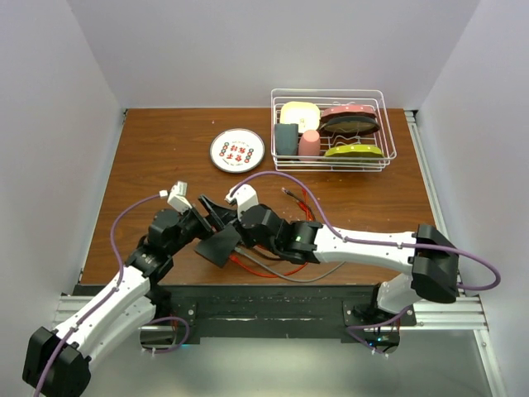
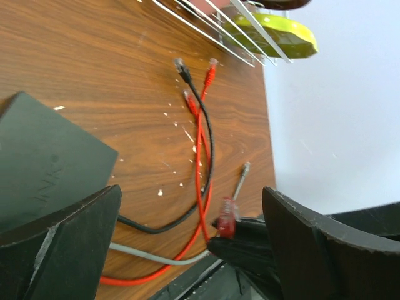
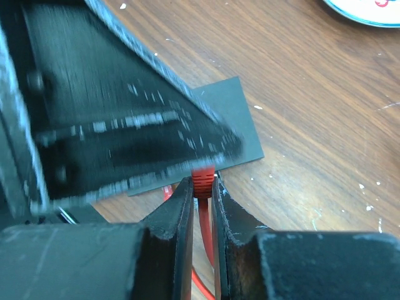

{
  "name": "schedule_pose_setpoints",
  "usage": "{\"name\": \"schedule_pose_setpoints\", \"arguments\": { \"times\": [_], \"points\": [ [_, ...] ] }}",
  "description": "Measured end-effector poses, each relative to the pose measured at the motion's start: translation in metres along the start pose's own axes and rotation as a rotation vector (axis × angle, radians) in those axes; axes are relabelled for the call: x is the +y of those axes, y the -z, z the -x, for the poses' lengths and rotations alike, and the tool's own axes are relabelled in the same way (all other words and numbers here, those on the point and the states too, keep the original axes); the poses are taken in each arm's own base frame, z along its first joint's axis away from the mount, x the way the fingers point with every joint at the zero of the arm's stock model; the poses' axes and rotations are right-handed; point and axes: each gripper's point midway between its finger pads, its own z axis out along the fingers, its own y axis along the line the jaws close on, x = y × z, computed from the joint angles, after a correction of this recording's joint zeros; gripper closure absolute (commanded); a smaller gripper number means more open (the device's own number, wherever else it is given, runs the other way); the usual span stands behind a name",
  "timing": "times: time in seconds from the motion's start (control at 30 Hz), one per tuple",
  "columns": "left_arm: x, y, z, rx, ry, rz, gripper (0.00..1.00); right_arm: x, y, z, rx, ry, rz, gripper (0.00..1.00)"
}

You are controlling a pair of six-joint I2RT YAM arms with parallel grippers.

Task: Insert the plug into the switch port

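Right pincer clenched on the ribbed red plug, held above the flat, matte dark-grey switch near the wood-grain worktop's near edge. Left pincer gapes wide, released.

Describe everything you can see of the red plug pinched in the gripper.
The plug is small, red and ribbed, plastic by its look, with a red cable trailing back from it. The right gripper is shut on it, one finger each side. It is held in the air above the switch; it is not inserted.
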Motion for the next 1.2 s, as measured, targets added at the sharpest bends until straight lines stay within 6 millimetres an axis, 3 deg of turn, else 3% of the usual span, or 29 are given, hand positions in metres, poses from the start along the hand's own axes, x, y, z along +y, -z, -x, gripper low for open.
{"name": "schedule_pose_setpoints", "arguments": {
  "times": [0.17, 0.4, 0.5, 0.8, 1.0, 1.2],
  "points": [
    [-0.003, 0.0, 0.012, -0.033, -0.044, 0.035, 0.0, -0.005, 0.008, 0.002, -0.014, -0.008, -0.003, 1.0],
    [0.007, -0.007, 0.021, -0.036, -0.119, 0.103, 0.0, -0.02, 0.007, -0.028, 0.042, 0.025, -0.044, 1.0],
    [0.02, -0.012, 0.027, -0.025, -0.151, 0.163, 0.0, -0.033, 0.006, -0.049, 0.082, 0.032, -0.061, 1.0],
    [0.064, -0.024, 0.036, 0.029, -0.206, 0.3, 0.0, -0.084, -0.003, -0.07, 0.132, -0.053, -0.083, 1.0],
    [0.091, -0.03, 0.022, 0.108, -0.21, 0.368, 0.0, -0.078, -0.023, -0.097, 0.208, -0.038, -0.03, 1.0],
    [0.099, -0.037, 0.02, 0.13, -0.212, 0.363, 0.0, -0.07, -0.035, -0.125, 0.281, -0.007, 0.022, 1.0]
  ]
}}
